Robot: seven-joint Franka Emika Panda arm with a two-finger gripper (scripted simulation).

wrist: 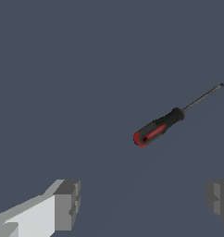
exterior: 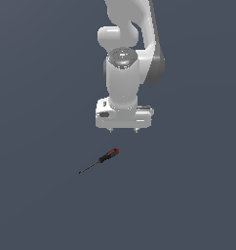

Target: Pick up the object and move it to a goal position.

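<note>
Plain grey floor under the screwdriver in both views; wide-spread empty fingers and red end cap clear only from the wrist.

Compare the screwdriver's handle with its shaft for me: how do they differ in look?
The handle is thick and black with red trim and a red end cap; the shaft is thin, bare dark metal. The handle end lies nearer the gripper in the exterior view, while the shaft tip points away toward that view's lower left. Both lie in one straight line on the floor, ungrasped.

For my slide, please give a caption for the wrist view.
Open claw hovering apart from the screwdriver lying on the dark floor.
</note>
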